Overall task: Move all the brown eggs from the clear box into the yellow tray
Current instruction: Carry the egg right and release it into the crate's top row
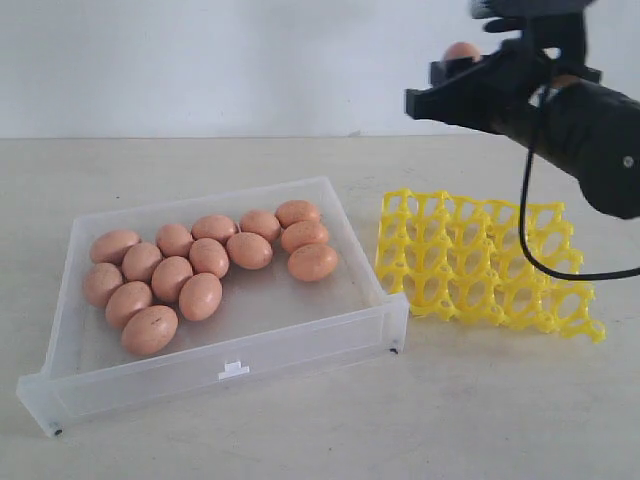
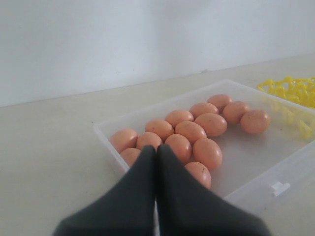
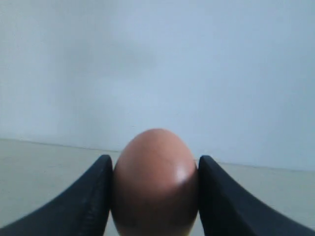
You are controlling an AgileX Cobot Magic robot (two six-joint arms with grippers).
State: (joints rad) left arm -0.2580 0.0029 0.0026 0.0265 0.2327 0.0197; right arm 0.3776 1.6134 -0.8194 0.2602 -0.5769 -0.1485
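The right pincer (image 1: 452, 82) was closed around one egg (image 3: 155, 179), which was gripped between the two dark fingers (image 3: 93, 196) with its rounded end showing above them. The pincer was held high above the table (image 1: 450, 420), over the far left part of the tray (image 1: 480, 265), on a thick black arm (image 1: 590, 140) reaching in from the upper right. A black cable (image 1: 530, 240) was seen hanging from the arm in a loop in front of the tray. The left pincer (image 2: 156, 162) was pressed shut with nothing between its fingers and was pointed at the near left part of the box (image 1: 300, 345) from above.

The table was a plain, pale beige surface, and a bare white wall (image 1: 200, 60) was seen behind it.

Fifteen eggs (image 1: 200, 296) were seen in the box, bunched in its left and far parts, many touching; its near right floor was left bare. They were smooth and pinkish-brown, a few faintly speckled. The box was of translucent plastic with low walls, and a small white tab (image 1: 233, 369) was fixed on its near wall. The yellow lattice tray was set just right of the box, and no egg was seen in its cups.
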